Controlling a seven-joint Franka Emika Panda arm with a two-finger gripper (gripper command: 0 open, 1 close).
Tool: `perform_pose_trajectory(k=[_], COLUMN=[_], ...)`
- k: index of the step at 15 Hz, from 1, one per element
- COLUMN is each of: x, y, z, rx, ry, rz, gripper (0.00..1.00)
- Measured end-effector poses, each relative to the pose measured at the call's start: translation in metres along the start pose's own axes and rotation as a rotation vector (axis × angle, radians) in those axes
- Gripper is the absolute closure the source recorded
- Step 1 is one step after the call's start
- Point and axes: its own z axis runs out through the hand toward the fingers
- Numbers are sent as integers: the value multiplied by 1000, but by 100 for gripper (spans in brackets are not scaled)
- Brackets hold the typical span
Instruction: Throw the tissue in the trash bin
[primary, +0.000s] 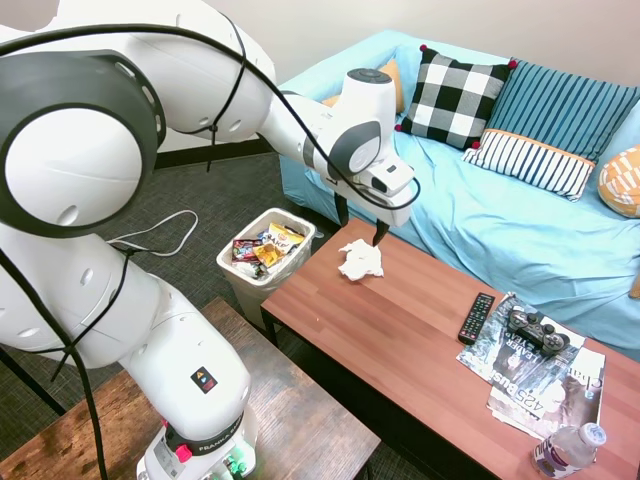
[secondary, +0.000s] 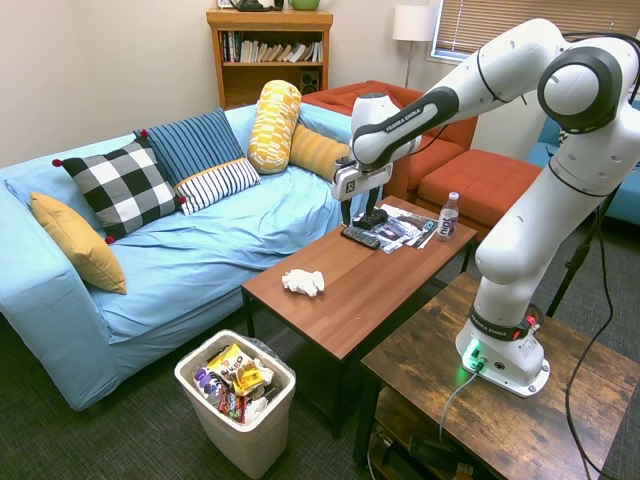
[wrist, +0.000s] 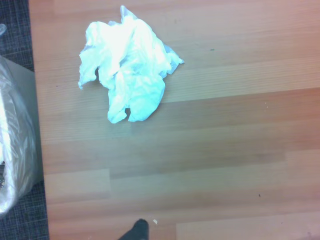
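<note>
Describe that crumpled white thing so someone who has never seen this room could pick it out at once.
Find the long wooden coffee table in front of the blue sofa. At the table's end nearest the trash bin lies the tissue, alone on bare wood below the gripper. It is soft, white and wadded, unlike the flat glossy magazines at the far end.

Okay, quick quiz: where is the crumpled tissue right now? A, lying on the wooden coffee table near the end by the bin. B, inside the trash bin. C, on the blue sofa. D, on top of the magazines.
A: the tissue lies on the coffee table at the end nearest the trash bin, with the open gripper above it, not touching it.
</note>
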Motion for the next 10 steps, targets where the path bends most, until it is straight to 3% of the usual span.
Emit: perform_pose_trajectory(k=[2,5,10], x=[1,0,14], y=[-4,-44,-112], z=[1,20,121], rx=[12,38,1], ry=[-3,7,-4], rz=[5,-25,21], gripper=[0,0,0])
